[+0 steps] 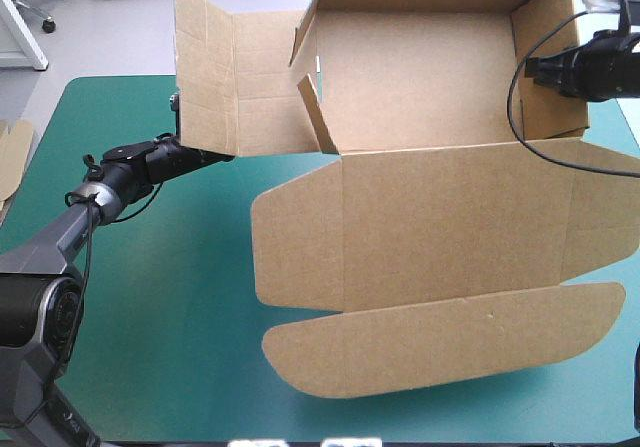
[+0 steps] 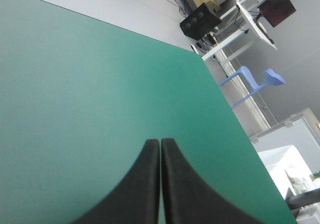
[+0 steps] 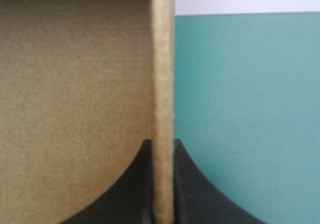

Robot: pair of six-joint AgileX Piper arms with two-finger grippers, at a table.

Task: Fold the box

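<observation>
Brown box (image 1: 440, 227) on the table's far right half: back walls raised, lid flat on the teal-green cover (image 1: 170, 307). The right wrist view shows the right gripper (image 3: 162, 151) pinching the right wall's edge. The left wrist view shows the left gripper (image 2: 160, 145) pressed together on nothing; from above, it sits by the outspread left wall

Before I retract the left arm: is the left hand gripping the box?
No, the left hand is shut with nothing between its fingers, only the cover ahead.
</observation>
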